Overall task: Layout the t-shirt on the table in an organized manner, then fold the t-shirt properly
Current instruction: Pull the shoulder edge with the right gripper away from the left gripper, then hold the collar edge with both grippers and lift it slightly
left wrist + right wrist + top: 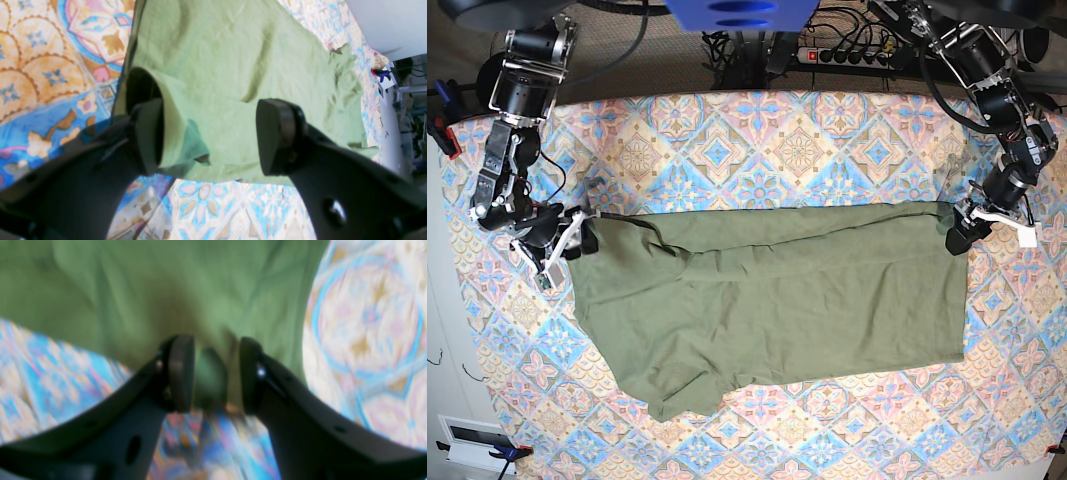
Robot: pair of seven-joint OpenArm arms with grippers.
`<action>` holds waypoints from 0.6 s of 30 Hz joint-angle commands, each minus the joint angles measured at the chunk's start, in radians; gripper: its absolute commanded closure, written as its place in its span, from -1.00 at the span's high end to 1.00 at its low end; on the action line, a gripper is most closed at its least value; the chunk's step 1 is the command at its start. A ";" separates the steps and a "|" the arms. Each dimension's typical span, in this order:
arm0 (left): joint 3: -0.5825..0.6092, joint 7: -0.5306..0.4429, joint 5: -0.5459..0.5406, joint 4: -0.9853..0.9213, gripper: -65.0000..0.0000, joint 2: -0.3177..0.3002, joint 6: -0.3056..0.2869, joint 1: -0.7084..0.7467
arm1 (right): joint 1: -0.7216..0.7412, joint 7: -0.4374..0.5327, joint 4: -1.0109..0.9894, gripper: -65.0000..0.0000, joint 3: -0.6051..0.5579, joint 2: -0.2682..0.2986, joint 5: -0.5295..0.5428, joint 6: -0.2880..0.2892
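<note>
Green t-shirt (140, 290) blurred by right pincer (215, 373)

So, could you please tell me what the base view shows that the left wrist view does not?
Only the base view shows the whole t-shirt spread across the table, with both arms at its top corners and the right tool.

Only the left wrist view shows the left tool close up, its jaws wide apart over a folded hem.

Both show the green shirt lying on the patterned cloth.
</note>
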 commanded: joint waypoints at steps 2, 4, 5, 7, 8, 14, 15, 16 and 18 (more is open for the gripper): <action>0.034 -0.014 -0.022 0.021 0.31 -0.024 -0.012 0.005 | 0.017 0.014 0.022 -0.28 0.050 0.017 0.007 0.003; 0.067 -0.014 -0.022 0.024 0.31 -0.039 -0.013 0.035 | 0.016 -0.003 0.039 -0.28 0.066 0.018 0.007 0.003; 0.078 -0.014 -0.022 0.038 0.31 -0.056 -0.013 0.051 | 0.016 -0.018 0.057 -0.28 0.068 0.018 0.007 0.003; 0.101 -0.020 -0.022 0.075 0.31 -0.070 -0.015 0.087 | 0.002 -0.043 0.088 -0.28 0.071 0.018 0.008 0.003; 0.107 -0.020 -0.022 0.100 0.31 -0.076 -0.015 0.104 | -0.012 -0.046 0.099 -0.27 0.071 0.020 0.008 0.003; 0.113 -0.011 -0.021 0.184 0.32 -0.113 -0.015 0.169 | -0.038 -0.050 0.083 -0.27 0.071 0.018 0.008 0.003; 0.113 0.001 -0.021 0.184 0.32 -0.116 -0.015 0.169 | -0.038 -0.050 0.070 -0.27 0.071 0.018 0.010 0.003; 0.113 0.024 -0.022 0.184 0.32 -0.116 -0.015 0.169 | -0.038 -0.050 0.053 -0.27 0.073 0.018 0.010 0.003; 0.112 0.083 -0.024 0.186 0.32 -0.111 -0.015 0.167 | -0.039 -0.052 0.022 -0.28 0.092 0.017 0.011 0.003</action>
